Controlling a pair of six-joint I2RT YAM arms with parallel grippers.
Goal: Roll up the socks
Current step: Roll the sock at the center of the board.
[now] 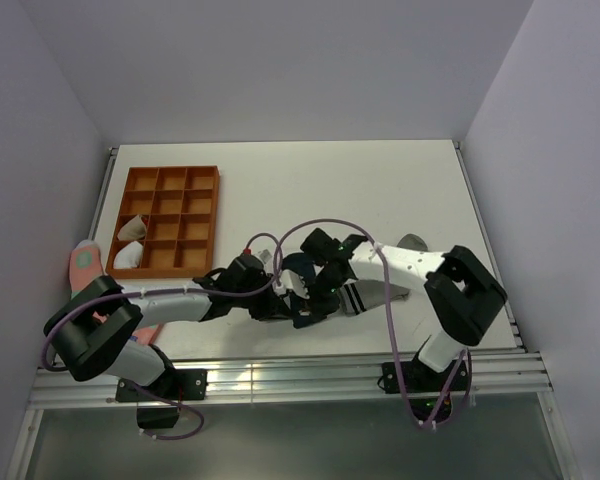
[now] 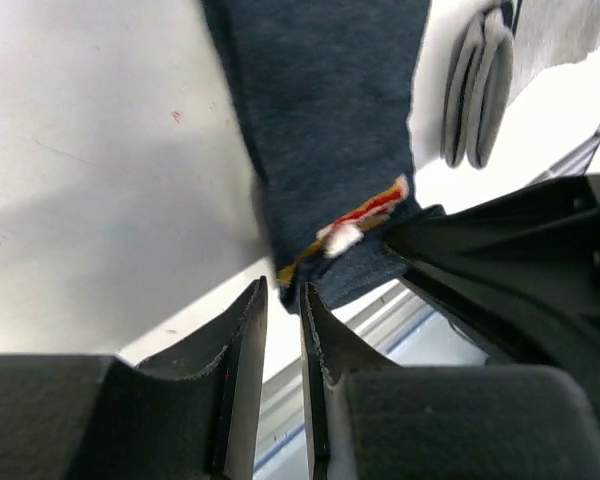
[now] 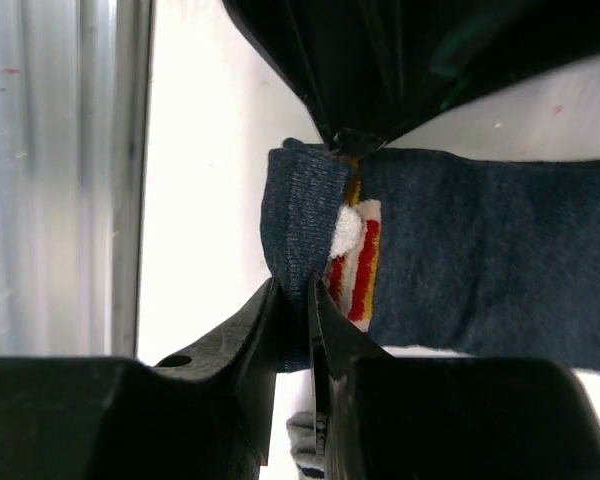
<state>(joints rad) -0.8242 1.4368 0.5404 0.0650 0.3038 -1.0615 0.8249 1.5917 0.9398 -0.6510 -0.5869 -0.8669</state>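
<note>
The dark navy sock (image 1: 298, 268) lies near the table's front edge, between my two grippers. Its red-and-white patch (image 3: 355, 255) sits at the cuff. My left gripper (image 2: 280, 293) is nearly closed and pinches one corner of that cuff (image 2: 320, 120); its black body shows in the right wrist view (image 3: 380, 60). My right gripper (image 3: 292, 290) is shut on the cuff's folded edge beside the patch. The grey sock (image 1: 368, 295) with a dark-striped cuff lies flat just right of the navy one, partly under my right arm. It also shows in the left wrist view (image 2: 480, 85).
A brown compartment tray (image 1: 202, 215) stands at the back left with pale rolled bundles (image 1: 130, 255) in its left cells. A pink sock with a teal spot (image 1: 85, 262) lies at the left table edge. The metal front rail (image 3: 80, 170) runs close in front of the grippers.
</note>
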